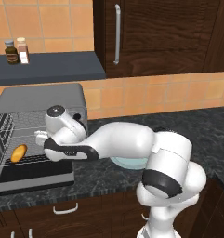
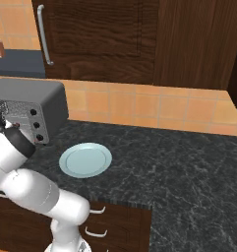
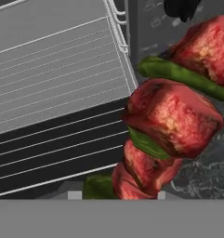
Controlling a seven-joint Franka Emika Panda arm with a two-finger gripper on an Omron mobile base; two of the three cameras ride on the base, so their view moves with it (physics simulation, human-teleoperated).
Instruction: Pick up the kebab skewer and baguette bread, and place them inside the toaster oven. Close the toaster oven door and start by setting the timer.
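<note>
The kebab skewer [image 3: 171,116], red meat chunks with green pepper pieces, looms close in the hand view, and my gripper [image 1: 39,138] is shut on it; the fingertips are hidden. The hand hovers at the right front of the toaster oven [image 1: 43,95], above its wire rack [image 3: 57,83]. The toaster oven door [image 1: 34,181] lies dropped open. The baguette bread [image 1: 18,153] rests on the rack at the left inside the oven. In the right base view the toaster oven [image 2: 26,91] stands at the far left, with the arm in front of it.
A round pale-blue plate [image 2: 85,160] lies on the dark counter right of the oven, partly behind my arm [image 1: 127,162]. Black knobs [image 2: 36,124] run down the oven's right side. Two bottles [image 1: 16,51] stand on a shelf above.
</note>
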